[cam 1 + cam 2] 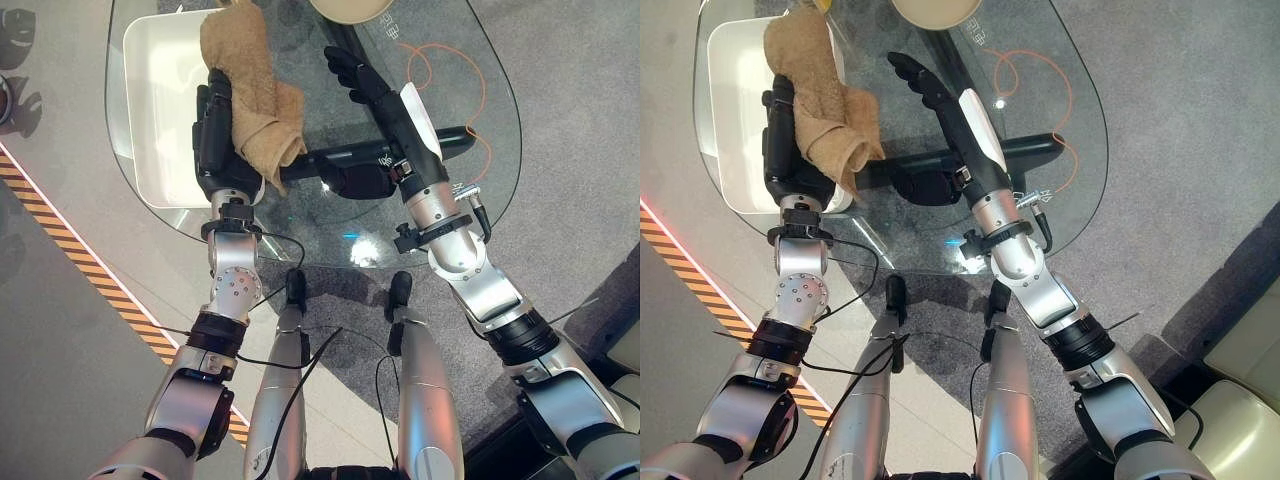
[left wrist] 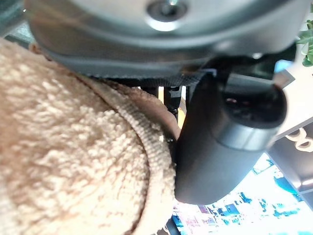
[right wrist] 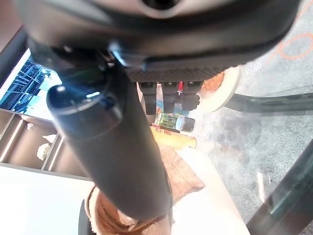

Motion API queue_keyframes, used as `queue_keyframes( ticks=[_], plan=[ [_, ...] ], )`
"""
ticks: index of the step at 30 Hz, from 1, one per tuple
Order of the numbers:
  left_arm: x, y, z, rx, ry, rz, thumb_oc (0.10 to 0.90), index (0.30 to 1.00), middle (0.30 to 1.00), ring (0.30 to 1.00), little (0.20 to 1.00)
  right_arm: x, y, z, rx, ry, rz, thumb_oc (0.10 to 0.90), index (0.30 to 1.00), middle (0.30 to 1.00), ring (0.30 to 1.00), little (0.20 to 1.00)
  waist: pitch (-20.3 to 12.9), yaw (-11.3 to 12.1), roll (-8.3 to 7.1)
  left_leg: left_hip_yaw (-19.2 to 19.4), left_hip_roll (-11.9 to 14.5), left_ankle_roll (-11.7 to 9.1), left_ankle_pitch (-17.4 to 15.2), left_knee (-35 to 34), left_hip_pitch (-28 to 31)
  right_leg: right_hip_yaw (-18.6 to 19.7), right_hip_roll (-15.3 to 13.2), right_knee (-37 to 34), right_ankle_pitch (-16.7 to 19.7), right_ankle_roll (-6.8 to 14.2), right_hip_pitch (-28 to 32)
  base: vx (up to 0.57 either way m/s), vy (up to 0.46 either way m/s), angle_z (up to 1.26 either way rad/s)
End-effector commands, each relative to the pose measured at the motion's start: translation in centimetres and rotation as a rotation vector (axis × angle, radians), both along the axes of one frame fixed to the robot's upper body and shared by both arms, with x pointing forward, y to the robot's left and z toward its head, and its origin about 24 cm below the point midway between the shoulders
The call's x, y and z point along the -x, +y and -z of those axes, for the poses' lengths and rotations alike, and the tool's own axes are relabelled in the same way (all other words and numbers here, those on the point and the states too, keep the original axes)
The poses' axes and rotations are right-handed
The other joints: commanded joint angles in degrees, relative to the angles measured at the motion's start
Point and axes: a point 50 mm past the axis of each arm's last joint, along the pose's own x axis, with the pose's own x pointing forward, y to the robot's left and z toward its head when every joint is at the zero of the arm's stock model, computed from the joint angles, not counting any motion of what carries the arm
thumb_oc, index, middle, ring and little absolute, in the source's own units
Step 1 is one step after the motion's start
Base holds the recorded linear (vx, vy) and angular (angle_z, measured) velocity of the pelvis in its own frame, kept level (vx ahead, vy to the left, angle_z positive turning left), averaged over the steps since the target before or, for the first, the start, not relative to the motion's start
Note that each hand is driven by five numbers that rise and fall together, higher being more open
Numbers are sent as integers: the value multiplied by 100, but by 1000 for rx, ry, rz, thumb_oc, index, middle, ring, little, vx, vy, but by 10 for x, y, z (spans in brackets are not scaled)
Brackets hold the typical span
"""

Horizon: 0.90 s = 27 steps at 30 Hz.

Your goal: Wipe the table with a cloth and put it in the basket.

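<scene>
Left hand [image 1: 216, 125] grips tan cloth [image 1: 248, 90] over white basket [image 1: 150, 90]; right hand [image 1: 365, 80] spread above glass table [image 1: 480, 140]

Tan terry cloth [image 1: 252, 88], bunched and folded, draped over the left hand [image 1: 216, 128] above the glass table [image 1: 470, 190]. Far end hanging over the white basket [image 1: 150, 110] at the table's left edge.
</scene>
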Motion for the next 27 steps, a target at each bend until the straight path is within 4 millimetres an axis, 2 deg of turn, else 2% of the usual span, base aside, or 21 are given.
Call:
queue_keyframes(
  ticks=[1,11,15,19,23,27],
  plan=[
    [25,3,-94,27,-428,-56,100,300,300,300,200,25,16,-66,-99,-307,-88,800,900,900,900,900,-158,121,-92,381,-344,480,-486,363,31,79,261,-492,227,6,244,0,0,0],
    [24,13,-90,57,-406,-115,100,300,300,300,200,18,2,-59,-152,-313,35,800,900,900,900,900,-158,86,-87,380,-334,457,-499,385,21,86,258,-493,218,3,239,0,0,0],
    [23,17,-86,64,-393,-141,100,300,300,300,200,11,-13,-54,-201,-325,157,800,900,900,900,900,-158,57,-93,394,-317,454,-564,400,54,101,264,-471,159,8,264,0,0,0],
    [22,27,-83,78,-389,-169,100,300,300,300,200,2,-41,-47,-314,-303,291,800,900,900,900,900,-158,19,-92,411,-296,457,-536,390,16,120,277,-474,190,1,219,-2,8,0],
    [22,33,-80,85,-378,-185,100,300,300,300,200,-3,-56,-39,-324,-284,348,800,900,900,900,900,-158,13,-85,412,-282,458,-608,406,48,137,289,-429,129,14,229,0,0,0],
    [22,38,-81,91,-377,-205,100,300,300,300,200,-5,-63,-36,-318,-276,388,800,900,900,900,900,-158,2,-96,417,-270,452,-557,391,8,134,280,-454,183,10,187,0,0,0]
  ],
)
